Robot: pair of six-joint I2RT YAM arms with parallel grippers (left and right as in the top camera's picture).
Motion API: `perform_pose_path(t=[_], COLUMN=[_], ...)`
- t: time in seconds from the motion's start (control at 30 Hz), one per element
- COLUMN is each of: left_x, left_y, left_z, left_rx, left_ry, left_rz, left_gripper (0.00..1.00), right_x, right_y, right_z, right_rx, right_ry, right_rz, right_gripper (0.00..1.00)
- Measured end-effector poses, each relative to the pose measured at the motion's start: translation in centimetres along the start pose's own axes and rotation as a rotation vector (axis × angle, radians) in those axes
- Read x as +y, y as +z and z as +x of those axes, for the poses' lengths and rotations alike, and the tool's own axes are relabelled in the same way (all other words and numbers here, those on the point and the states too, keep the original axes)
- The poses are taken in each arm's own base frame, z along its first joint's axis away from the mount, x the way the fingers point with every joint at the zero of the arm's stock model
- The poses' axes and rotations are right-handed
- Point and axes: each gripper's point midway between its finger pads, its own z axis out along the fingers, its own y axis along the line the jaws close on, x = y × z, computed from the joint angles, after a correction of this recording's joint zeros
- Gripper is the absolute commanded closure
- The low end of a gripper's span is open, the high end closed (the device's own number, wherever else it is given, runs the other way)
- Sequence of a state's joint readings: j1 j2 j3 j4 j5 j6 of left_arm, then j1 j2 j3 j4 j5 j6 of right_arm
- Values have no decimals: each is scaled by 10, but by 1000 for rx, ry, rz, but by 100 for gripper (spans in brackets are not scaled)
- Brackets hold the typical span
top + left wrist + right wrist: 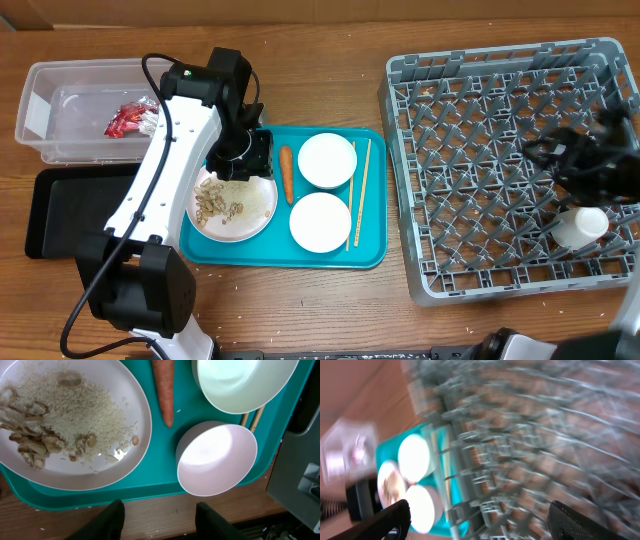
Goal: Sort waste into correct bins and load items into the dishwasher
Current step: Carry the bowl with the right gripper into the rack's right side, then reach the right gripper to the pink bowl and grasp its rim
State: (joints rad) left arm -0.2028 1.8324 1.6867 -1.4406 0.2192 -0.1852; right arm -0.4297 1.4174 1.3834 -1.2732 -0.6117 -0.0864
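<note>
Overhead is looking straight down on wooden tabletop point(330, 310). Left wrist is viewing flat teal plastic tray point(157, 465) from close above. Right wrist, blurred, is facing across square grey plastic rack point(545, 425) toward same tray.

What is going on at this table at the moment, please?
The left hand hangs open and empty over the teal tray, next to the plate of food scraps. A carrot, a white bowl, a pink bowl and chopsticks also lie on that tray. The right hand is open above the grey dish rack, which holds a white cup. A red wrapper lies in the clear tub.
</note>
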Motion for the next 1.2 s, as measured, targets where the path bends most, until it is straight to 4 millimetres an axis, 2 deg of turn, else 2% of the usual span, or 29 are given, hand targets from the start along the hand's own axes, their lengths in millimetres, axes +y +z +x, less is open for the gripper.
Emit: perform_pose_path(t=[0.1, 0.23, 0.33, 0.43, 0.57, 0.73, 0.87, 1.0, 1.1, 1.2], left_x=[0, 2, 12, 31, 67, 97, 102, 102, 102, 102], left_y=[0, 0, -1, -5, -13, -19, -20, -20, -20, -20], left_z=[0, 1, 4, 5, 4, 6, 6, 5, 5, 5], left_rx=[0, 5, 14, 21, 19, 13, 12, 9, 9, 9], left_ry=[-1, -9, -57, -128, -251, -345, -360, -360, -360, -360], left_rz=[0, -12, -41, -62, -73, -77, -79, -79, -79, -79], left_gripper=[46, 45, 45, 44, 44, 43, 43, 43, 43, 42], right_x=[62, 123, 148, 162, 166, 145, 122, 107, 103, 103], right_y=[10, 36, 62, 94, 134, 181, 211, 229, 243, 249], right_z=[19, 59, 80, 106, 130, 157, 173, 184, 194, 199], right_rx=[43, 160, 218, 305, 397, 517, 592, 637, 655, 658], right_ry=[-218, -442, -542, -596, -605, -557, -511, -480, -472, -461], right_rz=[-72, -139, -129, -89, -20, 122, 233, 296, 318, 327], right_gripper=[11, 12, 13, 17, 26, 27, 31, 37, 49, 67])
